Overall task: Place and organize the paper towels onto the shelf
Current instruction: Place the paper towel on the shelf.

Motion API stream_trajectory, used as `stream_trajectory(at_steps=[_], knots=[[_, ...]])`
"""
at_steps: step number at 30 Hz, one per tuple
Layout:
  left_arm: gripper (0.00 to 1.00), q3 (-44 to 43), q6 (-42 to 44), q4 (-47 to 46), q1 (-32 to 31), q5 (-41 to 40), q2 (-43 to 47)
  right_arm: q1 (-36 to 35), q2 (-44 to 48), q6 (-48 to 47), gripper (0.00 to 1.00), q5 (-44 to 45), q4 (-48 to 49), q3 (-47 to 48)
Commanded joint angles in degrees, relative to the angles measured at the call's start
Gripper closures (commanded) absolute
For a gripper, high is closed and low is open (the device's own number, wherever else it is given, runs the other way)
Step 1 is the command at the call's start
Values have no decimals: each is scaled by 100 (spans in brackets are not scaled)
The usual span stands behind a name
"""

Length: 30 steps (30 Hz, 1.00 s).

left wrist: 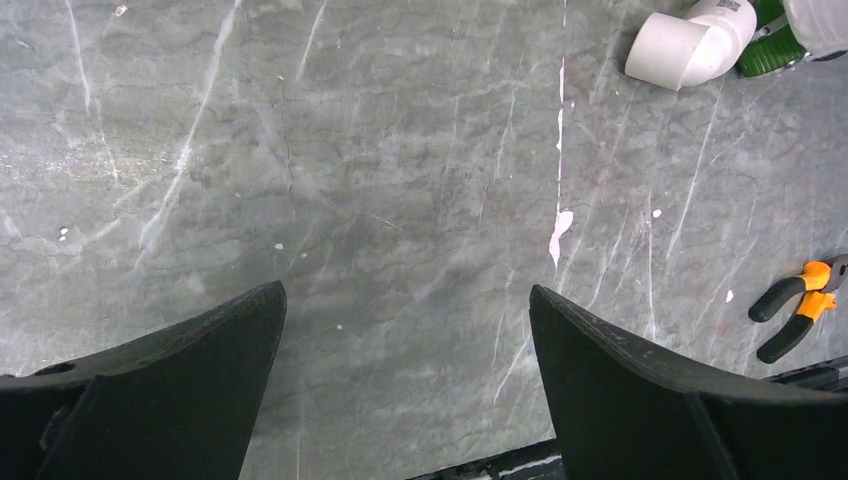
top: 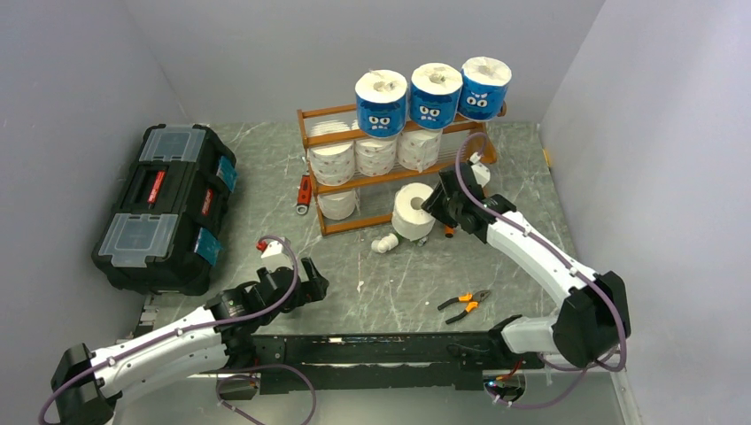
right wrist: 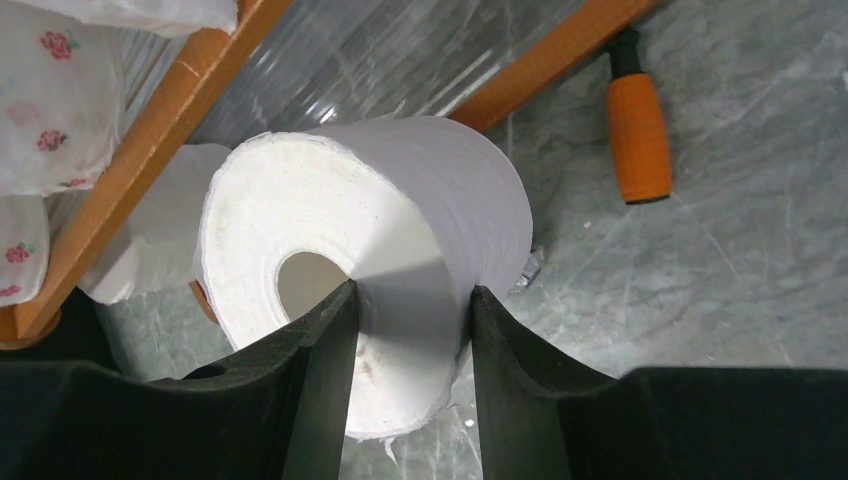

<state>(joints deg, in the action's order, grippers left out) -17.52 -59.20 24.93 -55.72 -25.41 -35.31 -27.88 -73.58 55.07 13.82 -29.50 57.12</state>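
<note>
Placement step, one roll in transit. The right hand [right wrist: 412, 295] is partly closed and pinches the wall of a plain white paper towel roll [right wrist: 400, 190], one finger inside the hollow core and the other on the outer surface. We find this roll just in front of the bottom tier of the shelf [top: 381, 178], which stands toward the far edge of the tabletop [left wrist: 400, 150]; we cannot tell whether it rests on the tabletop or hangs clear. Three blue-wrapped rolls [top: 434, 96] fill the top tier, white rolls [top: 375, 152] the middle tier, and a single roll [top: 337, 204] the left of the bottom tier. The left hand [left wrist: 407, 292] hovers wide open and empty near the near edge. We judge that the next move calls for carrying the held roll over the front rail into the bottom tier beside its neighbour, then releasing it.
</note>
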Motion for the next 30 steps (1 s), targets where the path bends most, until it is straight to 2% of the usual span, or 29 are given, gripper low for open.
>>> stream_trajectory(at_steps=[1, 12, 30], knots=[[1, -197, 135, 66, -17, -146, 96, 38, -195, 142, 98, -98, 840, 361], [1, -246, 133, 432, -15, -255, 369, 29, -777, 571, 100, -170, 1677, 325], [1, -320, 203, 593, -15, -456, 546, 10, -1614, 715, 100, -315, 1859, 999]])
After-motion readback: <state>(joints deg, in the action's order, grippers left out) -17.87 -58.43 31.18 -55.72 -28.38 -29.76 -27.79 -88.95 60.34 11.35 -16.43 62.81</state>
